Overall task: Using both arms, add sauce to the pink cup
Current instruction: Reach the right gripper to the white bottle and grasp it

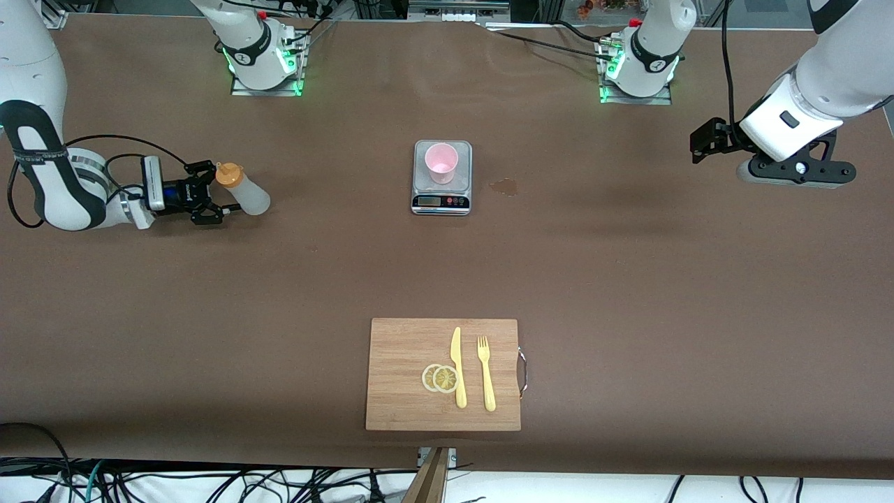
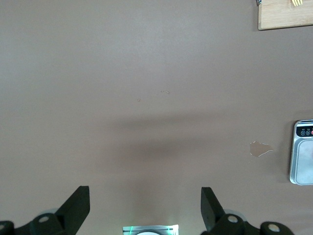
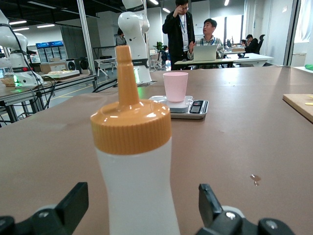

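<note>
1. the right gripper [image 1: 218,198] was low at the right arm's end of the worktop [image 1: 628,279], jaws spread wide and not clamped.
2. the sauce [image 1: 241,190] stood upright between those jaws; in the right wrist view its orange cap [image 3: 131,125] rose between the two fingertips [image 3: 73,200], gaps showing either side of the bottle.
3. the pink cup [image 1: 441,162] sat on the grey scale [image 1: 441,202] mid-worktop, well apart from the bottle.
4. the left gripper [image 1: 705,140] hung in the air over bare worktop at the left arm's end, jaws released, holding nothing.
5. nearer the front camera lay a cutting board [image 1: 398,391] with knife [image 1: 457,367], fork [image 1: 486,374] and lemon slices [image 1: 440,378].
</note>
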{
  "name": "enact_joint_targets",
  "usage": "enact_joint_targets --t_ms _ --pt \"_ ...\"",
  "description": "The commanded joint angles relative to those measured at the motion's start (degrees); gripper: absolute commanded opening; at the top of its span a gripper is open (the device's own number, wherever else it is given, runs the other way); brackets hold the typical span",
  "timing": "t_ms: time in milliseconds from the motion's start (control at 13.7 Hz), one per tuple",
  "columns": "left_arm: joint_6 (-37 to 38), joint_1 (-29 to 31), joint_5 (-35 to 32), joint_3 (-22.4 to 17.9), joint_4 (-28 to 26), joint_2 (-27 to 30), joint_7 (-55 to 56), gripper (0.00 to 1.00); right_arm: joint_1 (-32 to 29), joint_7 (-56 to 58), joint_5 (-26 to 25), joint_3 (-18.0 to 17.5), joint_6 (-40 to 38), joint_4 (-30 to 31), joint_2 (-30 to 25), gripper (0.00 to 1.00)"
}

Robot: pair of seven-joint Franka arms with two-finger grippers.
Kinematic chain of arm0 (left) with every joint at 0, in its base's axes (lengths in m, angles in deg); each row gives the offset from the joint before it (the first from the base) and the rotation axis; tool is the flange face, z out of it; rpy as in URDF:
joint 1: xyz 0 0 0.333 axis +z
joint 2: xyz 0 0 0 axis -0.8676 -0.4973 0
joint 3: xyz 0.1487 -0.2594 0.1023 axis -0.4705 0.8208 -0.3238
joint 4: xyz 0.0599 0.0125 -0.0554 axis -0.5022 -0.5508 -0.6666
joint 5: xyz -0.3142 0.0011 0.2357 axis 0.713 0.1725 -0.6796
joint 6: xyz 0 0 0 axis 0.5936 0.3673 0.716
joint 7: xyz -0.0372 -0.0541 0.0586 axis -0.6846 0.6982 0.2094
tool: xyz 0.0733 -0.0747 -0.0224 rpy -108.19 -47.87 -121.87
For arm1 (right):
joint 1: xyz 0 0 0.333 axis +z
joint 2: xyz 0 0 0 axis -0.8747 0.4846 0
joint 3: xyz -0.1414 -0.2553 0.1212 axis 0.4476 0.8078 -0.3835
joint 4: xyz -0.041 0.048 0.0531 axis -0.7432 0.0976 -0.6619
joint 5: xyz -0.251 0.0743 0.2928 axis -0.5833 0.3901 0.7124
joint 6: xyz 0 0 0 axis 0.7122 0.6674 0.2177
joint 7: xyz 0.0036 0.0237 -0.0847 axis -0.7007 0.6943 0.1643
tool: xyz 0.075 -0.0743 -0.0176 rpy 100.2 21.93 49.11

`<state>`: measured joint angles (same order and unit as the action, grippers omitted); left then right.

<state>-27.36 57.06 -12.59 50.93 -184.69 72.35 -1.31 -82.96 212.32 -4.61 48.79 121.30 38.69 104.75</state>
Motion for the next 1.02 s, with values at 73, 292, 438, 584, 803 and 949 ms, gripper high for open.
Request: enact_joint_targets --t_ms 73,292,438,584,803,949 --pt "0.92 -0.04 0.14 0.11 1.36 -0.45 0.36 1.0 1.56 7.56 2.6 0.16 -0.88 -0.37 1.98 1.0" --pt "1.0 -0.04 0.05 1.07 1.27 -0.45 0.36 1.0 2.61 8.79 3.75 0.16 -0.97 -0.28 3.03 1.0" --pt "0.74 -0.04 0.05 1.16 1.36 -0.54 0.45 1.0 2.88 9.75 3.84 0.16 -1.05 -0.28 3.74 1.0" --pt "0.83 -0.04 0.05 1.16 1.36 -0.54 0.45 1.0 3.06 10.63 4.36 -0.28 -1.14 -0.28 4.62 1.0" --pt "0.92 0.05 0.05 1.16 1.27 -0.45 0.45 1.0 3.06 11.17 4.63 -1.16 -1.49 -0.28 5.33 1.0" --pt "0.57 -0.04 -0.04 1.16 1.36 -0.63 0.45 1.0 3.06 11.17 4.8 -1.6 -2.1 -0.37 5.41 1.0"
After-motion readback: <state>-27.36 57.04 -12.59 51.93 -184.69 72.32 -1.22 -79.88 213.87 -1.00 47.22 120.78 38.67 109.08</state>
